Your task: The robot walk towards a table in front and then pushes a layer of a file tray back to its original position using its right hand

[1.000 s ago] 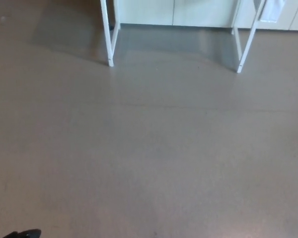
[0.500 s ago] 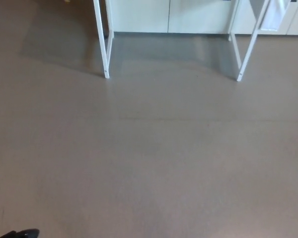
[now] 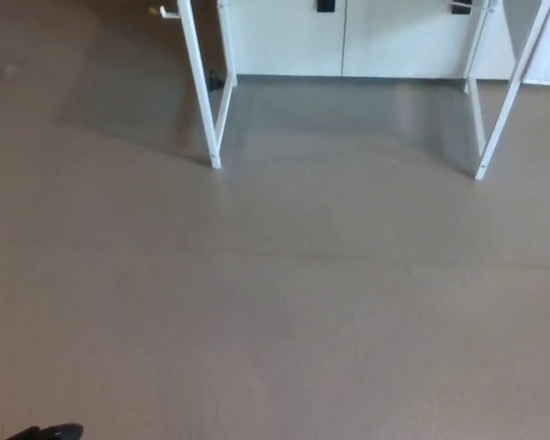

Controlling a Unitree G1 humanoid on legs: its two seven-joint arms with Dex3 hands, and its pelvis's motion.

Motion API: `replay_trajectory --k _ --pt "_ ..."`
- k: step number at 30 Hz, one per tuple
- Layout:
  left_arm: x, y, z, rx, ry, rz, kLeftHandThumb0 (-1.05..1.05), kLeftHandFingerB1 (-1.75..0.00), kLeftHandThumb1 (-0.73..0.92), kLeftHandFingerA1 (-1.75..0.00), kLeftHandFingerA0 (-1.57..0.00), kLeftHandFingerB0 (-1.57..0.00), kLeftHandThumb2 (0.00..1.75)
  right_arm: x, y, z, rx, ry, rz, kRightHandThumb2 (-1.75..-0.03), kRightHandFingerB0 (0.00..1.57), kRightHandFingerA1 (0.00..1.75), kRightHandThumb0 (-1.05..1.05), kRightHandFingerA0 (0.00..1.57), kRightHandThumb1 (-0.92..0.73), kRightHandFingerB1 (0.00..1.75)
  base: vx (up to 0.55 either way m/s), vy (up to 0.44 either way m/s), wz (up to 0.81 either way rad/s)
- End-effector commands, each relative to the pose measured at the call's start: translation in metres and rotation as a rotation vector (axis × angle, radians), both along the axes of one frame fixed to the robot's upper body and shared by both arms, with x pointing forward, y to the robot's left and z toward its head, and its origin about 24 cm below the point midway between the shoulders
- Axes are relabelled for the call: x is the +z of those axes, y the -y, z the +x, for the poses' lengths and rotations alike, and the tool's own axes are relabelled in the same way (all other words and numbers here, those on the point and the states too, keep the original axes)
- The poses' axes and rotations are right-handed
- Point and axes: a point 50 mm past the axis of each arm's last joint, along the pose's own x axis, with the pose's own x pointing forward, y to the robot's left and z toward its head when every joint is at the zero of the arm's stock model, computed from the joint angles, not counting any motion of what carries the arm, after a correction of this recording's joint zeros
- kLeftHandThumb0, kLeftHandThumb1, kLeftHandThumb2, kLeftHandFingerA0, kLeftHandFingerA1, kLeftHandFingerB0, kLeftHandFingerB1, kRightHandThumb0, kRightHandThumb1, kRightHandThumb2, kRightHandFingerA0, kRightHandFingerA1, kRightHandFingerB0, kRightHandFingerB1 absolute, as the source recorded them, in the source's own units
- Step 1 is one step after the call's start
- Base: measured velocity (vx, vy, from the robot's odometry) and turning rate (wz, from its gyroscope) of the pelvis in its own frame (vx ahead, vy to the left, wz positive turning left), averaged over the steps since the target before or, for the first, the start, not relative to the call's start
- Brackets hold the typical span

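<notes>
Table legs sit lower in the head view than they did a second ago, and the whole picture has shifted with them, so that's the camera moving, not the furniture. The near left leg's foot has slid down the frame and a bit to the right, and the right leg has drifted toward the picture's right edge. More of the white cabinet behind the table shows now, including two small dark handles at the top.

So the robot looks like it's closing in on the table, but it's clearly not there yet: plenty of bare brown floor between it and the legs. The tabletop itself is out of frame above, and so is the file tray, so no way to say where the tray sits or how far its layer sticks out.

Down in the bottom left corner there's a small dark shape, probably part of the robot, too little of it to say what. Neither hand shows, so open or clenched can't be told. The push is still a good way off.
</notes>
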Motion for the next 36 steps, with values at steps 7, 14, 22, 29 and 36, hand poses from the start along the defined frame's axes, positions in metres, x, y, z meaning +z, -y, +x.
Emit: replay_trajectory --k 7,14,22,29,36 --pt "0.0024 -0.0056 0.0014 -0.007 -0.007 0.029 -0.16 -0.38 0.71 -0.44 -0.45 -0.32 0.62 0.0009 -0.0007 0.0015 0.013 0.007 -0.013 -0.62 0.82 0.5 -0.74 1.0 -0.23 0.46 0.47 0.219 -0.3" --pt "0.0025 -0.0053 0.0017 -0.008 -0.011 0.04 -0.17 -0.37 0.7 -0.43 -0.44 -0.32 0.62 -0.0008 -0.0008 0.0017 0.012 0.002 -0.019 -0.62 0.82 0.5 -0.75 1.0 -0.23 0.46 0.32 0.03 0.1" --pt "0.0026 -0.005 0.0011 -0.018 -0.015 0.047 -0.17 -0.38 0.69 -0.44 -0.45 -0.33 0.62 -0.0013 -0.0003 0.0 0.03 -0.009 -0.016 -0.64 0.81 0.5 -0.73 0.95 -0.25 0.47 0.51 -0.059 0.16" --pt "0.003 -0.0054 0.0027 -0.022 -0.006 0.042 -0.16 -0.37 0.7 -0.44 -0.45 -0.32 0.61 -0.0008 -0.0004 0.0034 0.043 -0.005 -0.027 -0.64 0.81 0.5 -0.76 0.97 -0.24 0.47 0.34 -0.076 -0.13" --pt "0.0036 -0.0054 0.0035 -0.026 -0.004 0.059 -0.13 -0.37 0.69 -0.43 -0.47 -0.33 0.6 0.0004 -0.0005 0.0054 0.063 0.003 -0.04 -0.65 0.8 0.51 -0.76 0.97 -0.25 0.48 0.44 0.183 -0.23"
